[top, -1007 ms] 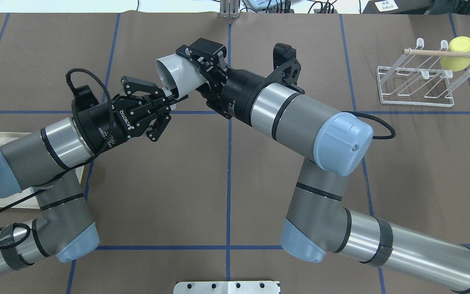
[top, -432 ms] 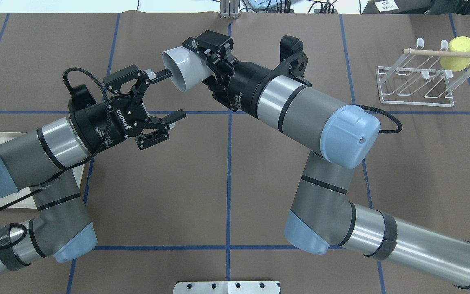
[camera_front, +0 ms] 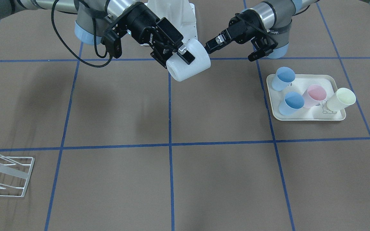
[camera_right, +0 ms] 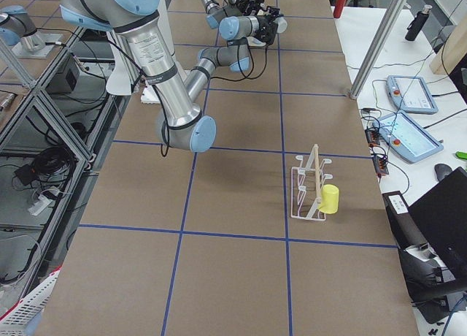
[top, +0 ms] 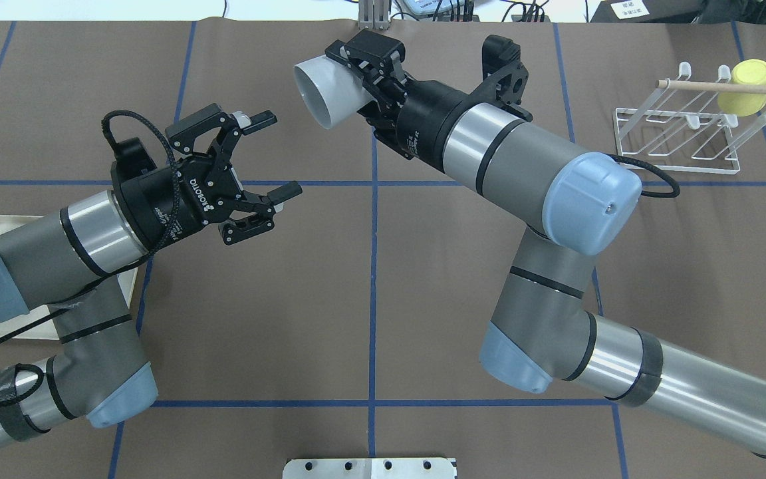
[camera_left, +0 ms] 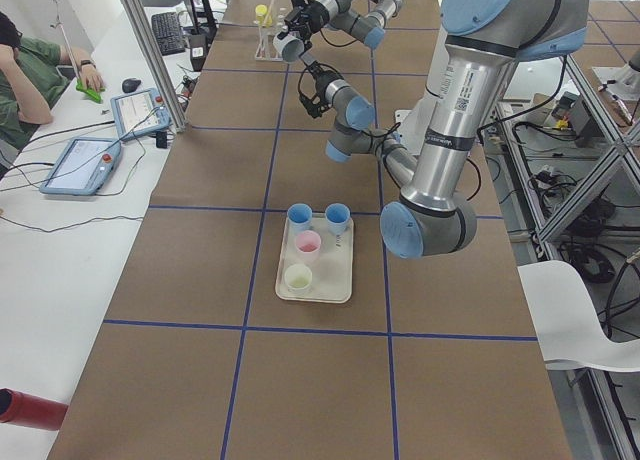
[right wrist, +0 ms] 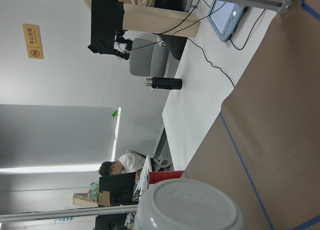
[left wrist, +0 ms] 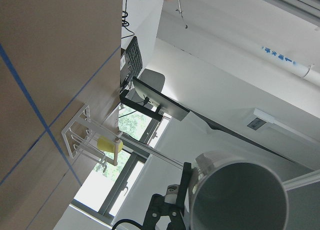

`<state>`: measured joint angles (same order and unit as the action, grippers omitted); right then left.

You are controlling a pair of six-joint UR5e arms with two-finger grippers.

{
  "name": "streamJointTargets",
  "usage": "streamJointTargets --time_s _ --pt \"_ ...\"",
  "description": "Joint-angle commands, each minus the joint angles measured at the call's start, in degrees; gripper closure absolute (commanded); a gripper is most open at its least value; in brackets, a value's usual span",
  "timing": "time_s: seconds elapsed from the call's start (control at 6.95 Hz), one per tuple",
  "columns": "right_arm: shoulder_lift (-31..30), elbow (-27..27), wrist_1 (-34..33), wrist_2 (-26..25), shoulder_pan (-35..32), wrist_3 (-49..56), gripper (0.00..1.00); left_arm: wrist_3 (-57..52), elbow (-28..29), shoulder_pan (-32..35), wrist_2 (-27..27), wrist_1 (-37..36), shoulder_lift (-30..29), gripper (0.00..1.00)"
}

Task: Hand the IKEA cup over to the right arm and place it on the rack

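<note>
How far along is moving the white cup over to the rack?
Done: the handover looks complete; the right gripper clamps the white cup and the left gripper is open, clear of it. In hand: the cup is held in mid-air. Left: carrying it to the rack, where a yellow cup hangs.

Brown paper table (camera_front: 220, 179), blue tape grid right across it. A cream tray (camera_front: 313, 79) sits on it with four cups standing inside: a blue cup (camera_front: 283, 78), a second blue cup (camera_front: 291, 102), a pink cup (camera_front: 314, 95) just beside that one, and a pale yellow cup (camera_front: 340, 99) at the far edge. Over at the other end, a yellow cup (top: 745, 86) sits tilted on a prong of the rack (top: 695, 84). On the white bench alongside: two tablets (camera_left: 83, 165), a keyboard (camera_left: 165, 32), a red cylinder (camera_left: 20, 408) and a green sleeve (camera_left: 30, 75).
</note>
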<state>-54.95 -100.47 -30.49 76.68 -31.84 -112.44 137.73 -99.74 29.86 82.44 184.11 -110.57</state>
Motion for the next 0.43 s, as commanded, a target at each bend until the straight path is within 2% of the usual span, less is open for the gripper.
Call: streamJointTargets --time_s 0.0,0.29 --pt "-4.35 0.1 -0.88 -0.56 -3.38 11.39 1.0 -0.88 0.42 0.29 0.0 -0.07 0.09 0.0" --pt "-9.19 0.01 -2.88 -1.53 -8.12 19.76 1.0 -10.86 -0.1 0.29 0.09 -2.94 0.27 0.0"
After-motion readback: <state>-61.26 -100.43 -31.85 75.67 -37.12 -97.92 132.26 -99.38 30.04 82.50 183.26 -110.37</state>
